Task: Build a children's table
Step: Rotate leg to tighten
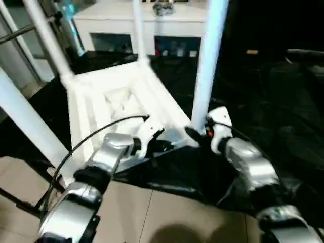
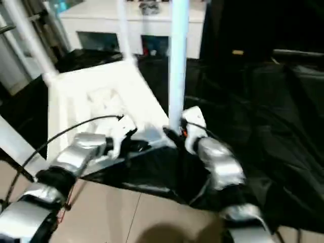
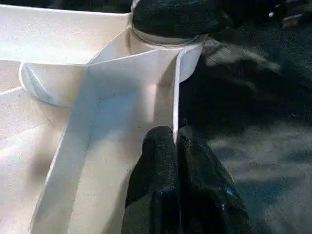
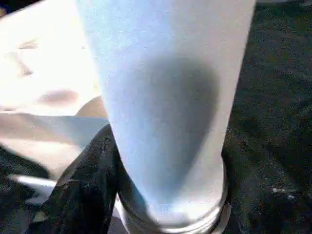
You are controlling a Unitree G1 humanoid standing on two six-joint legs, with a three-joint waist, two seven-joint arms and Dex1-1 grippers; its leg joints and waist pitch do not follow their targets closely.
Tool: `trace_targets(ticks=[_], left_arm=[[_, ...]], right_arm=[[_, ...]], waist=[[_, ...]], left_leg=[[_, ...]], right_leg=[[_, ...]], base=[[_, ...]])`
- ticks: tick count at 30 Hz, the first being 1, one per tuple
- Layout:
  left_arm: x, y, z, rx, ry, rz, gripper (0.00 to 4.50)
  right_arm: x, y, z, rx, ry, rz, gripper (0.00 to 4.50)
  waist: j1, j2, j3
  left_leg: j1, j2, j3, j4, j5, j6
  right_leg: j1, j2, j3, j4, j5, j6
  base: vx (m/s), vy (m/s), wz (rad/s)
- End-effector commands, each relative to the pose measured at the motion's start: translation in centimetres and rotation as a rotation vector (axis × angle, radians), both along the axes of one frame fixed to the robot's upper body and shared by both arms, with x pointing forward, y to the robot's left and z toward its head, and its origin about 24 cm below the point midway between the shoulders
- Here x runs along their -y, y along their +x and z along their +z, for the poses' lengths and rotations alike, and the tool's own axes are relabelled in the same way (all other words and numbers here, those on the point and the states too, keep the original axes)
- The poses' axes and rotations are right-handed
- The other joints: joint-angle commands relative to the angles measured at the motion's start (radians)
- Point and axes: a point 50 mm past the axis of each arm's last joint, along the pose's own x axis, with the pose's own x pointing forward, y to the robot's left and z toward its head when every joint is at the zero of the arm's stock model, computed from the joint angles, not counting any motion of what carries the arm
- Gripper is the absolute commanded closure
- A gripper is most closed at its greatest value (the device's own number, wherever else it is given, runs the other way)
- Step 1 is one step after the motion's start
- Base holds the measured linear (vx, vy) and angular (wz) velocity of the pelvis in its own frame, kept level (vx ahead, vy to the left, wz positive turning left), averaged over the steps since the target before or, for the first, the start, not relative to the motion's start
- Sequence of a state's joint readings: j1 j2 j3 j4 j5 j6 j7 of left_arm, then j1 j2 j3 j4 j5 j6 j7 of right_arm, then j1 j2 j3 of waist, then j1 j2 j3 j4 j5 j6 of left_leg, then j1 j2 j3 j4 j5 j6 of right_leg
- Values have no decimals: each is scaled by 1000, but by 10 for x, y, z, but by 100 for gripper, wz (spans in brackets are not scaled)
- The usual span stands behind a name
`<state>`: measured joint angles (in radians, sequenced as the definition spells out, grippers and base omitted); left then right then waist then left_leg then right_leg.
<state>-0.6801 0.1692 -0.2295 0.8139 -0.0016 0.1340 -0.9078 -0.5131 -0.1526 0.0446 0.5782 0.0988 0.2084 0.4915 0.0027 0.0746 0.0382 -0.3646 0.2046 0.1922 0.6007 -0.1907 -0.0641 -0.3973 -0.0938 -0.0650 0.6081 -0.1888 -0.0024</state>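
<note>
The children's table lies upside down on a black cloth, its white tabletop (image 1: 116, 96) showing the ribbed underside. Several white legs stand up from its corner sockets. My left gripper (image 3: 174, 134) is shut on the thin near rim of the tabletop, close to the near right corner. At that corner my right gripper (image 1: 198, 133) is closed around the base of the near right leg (image 1: 207, 61), just above the socket. In the right wrist view black fingers show on both sides of this leg (image 4: 165, 97), one left and one right.
A white cabinet (image 1: 147, 20) with glass-fronted compartments stands behind the table. The black cloth (image 1: 273, 101) spreads wide to the right. Light floor tiles (image 1: 152, 212) lie in front. A black cable (image 1: 101, 129) arcs over my left forearm.
</note>
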Motion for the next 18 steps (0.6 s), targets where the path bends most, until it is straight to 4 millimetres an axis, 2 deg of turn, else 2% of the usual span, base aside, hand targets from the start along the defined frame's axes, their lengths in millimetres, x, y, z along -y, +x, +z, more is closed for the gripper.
trace_targets(ticks=[1,3,4,6,9,11,13,15,16,18], left_arm=[[25,9,21,80,-64,1,450],[27,9,23,92,-74,-14,450],[27,9,23,94,-77,-24,450],[25,8,23,93,-72,-44,450],[20,4,22,75,-80,-92,450],[16,0,22,60,-83,-145,450],[14,-2,22,53,-88,-178,450],[10,-6,22,31,-86,-220,450],[7,-8,22,20,-83,-253,450],[4,-9,22,12,-77,-278,450]], right_arm=[[-48,-19,-26,-120,25,172,130],[-51,-16,-21,-112,54,191,116],[-50,-14,-18,-109,60,200,110],[-48,-12,-14,-90,47,218,71],[-40,-13,-6,-79,55,298,69],[-30,-18,-1,-74,59,413,69],[-24,-22,1,-72,53,475,69],[-15,-28,5,-70,36,566,69],[-7,-33,8,-78,25,630,69],[1,-36,12,-83,14,684,69]], waist=[[-2,-15,-45],[-4,-17,-45],[-3,-15,-45],[-3,-17,-45],[-1,-18,-47],[7,-19,-52],[10,-17,-54],[14,-20,-58],[18,-14,-62],[31,-16,-66]], left_leg=[[9,7,-19,-79,-348,19],[6,7,-20,-80,-348,25],[8,8,-20,-80,-349,27],[5,9,-19,-81,-343,30],[4,11,-18,-82,-334,40],[1,14,-16,-80,-295,58],[0,17,-14,-78,-263,67],[-7,16,-12,-73,-204,82],[-6,17,-11,-68,-175,94],[-8,19,-8,-61,-130,123]], right_leg=[[28,-43,24,-116,-515,-124],[30,-42,24,-115,-509,-126],[29,-43,25,-115,-507,-129],[30,-43,26,-114,-496,-133],[33,-43,28,-110,-459,-146],[41,-42,31,-103,-382,-167],[40,-44,34,-97,-319,-191],[51,-42,31,-84,-214,-225],[51,-42,30,-76,-158,-243],[55,-39,31,-64,-56,-269]], base=[[0,0,0],[0,0,0],[0,0,0],[0,0,0],[0,0,0],[0,0,0],[0,0,0],[53,-4,1],[56,-4,1],[56,2,0]])
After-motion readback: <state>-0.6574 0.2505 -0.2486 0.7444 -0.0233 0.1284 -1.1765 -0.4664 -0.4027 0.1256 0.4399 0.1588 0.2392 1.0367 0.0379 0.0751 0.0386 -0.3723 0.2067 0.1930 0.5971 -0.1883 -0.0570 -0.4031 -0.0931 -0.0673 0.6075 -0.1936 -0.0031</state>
